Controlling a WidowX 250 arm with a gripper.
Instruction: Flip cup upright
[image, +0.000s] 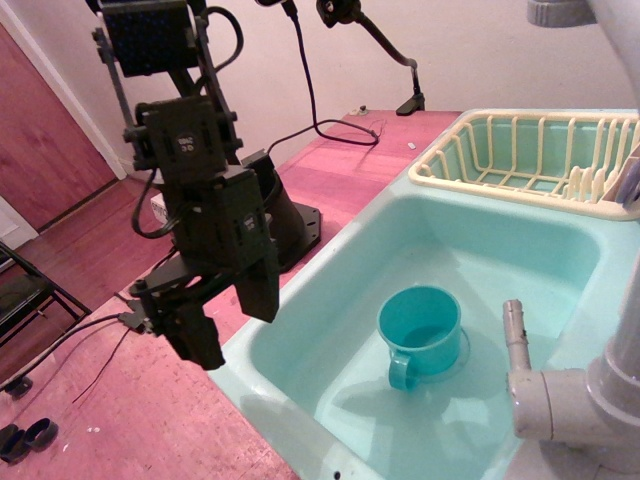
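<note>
One cup stands mouth-up on the sink floor; pincer hangs open and empty, well clear.

Boxy black arm, looped black cables
</note>
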